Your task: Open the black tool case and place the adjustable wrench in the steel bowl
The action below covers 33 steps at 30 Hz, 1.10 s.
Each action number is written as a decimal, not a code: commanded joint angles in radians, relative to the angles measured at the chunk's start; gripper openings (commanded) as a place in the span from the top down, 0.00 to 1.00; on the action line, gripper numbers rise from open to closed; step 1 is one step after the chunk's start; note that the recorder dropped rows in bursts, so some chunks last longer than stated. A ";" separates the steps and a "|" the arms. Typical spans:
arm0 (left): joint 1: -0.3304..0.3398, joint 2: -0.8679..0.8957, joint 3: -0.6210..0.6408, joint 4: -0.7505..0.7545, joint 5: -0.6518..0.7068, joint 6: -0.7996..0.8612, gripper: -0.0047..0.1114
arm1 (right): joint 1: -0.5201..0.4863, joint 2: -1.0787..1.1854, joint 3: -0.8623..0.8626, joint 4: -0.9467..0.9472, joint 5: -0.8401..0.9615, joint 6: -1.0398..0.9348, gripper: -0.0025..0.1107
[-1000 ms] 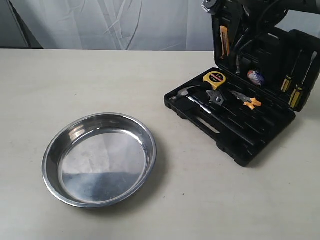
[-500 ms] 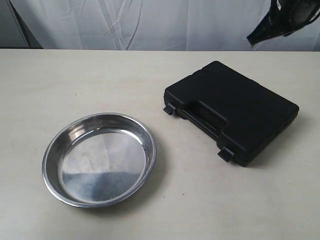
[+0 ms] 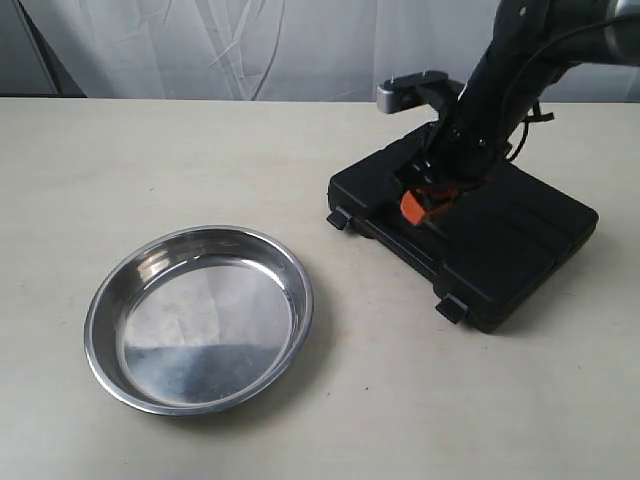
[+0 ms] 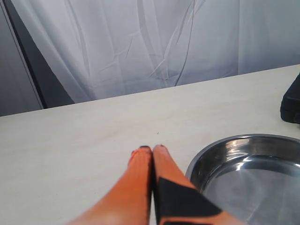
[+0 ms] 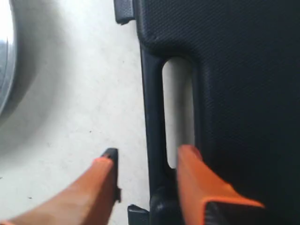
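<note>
The black tool case [image 3: 510,240] lies closed on the table at the right, both latches [image 3: 339,218] sticking out at its front. The adjustable wrench is hidden inside it. My right gripper [image 3: 425,203] hangs over the case's handle, open. In the right wrist view it [image 5: 147,154] straddles the handle bar [image 5: 153,108], one finger over the cut-out and one over the table. The steel bowl [image 3: 200,318] sits empty at the left. My left gripper [image 4: 152,149] is shut on nothing, held up high; the exterior view does not show it.
A white curtain [image 3: 250,45] hangs behind the table's far edge. Bare tabletop [image 3: 400,400] stretches between bowl and case and along the front. A corner of the case [image 4: 293,101] shows in the left wrist view beyond the bowl.
A second ago the case lid stood open with tools showing. Half a second ago it lay closed with the right arm raised. Now the right gripper is down over the handle.
</note>
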 commanded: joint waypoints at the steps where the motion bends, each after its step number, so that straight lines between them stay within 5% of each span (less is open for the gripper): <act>1: -0.004 0.004 -0.002 -0.004 -0.006 -0.004 0.96 | 0.036 0.050 0.002 -0.010 0.002 -0.012 0.54; 5: -0.004 0.004 -0.002 -0.004 -0.006 -0.004 0.96 | 0.080 0.081 0.002 -0.067 -0.015 -0.012 0.65; 16: -0.004 0.004 -0.002 -0.004 -0.006 -0.004 0.96 | 0.126 0.105 0.002 -0.247 -0.062 0.125 0.66; 22: -0.004 0.004 -0.002 -0.004 -0.006 -0.004 0.96 | 0.126 0.105 0.002 -0.258 -0.045 0.125 0.98; 33: -0.004 0.004 -0.002 -0.004 -0.006 -0.004 0.96 | 0.126 0.090 0.002 -0.212 -0.024 0.125 0.99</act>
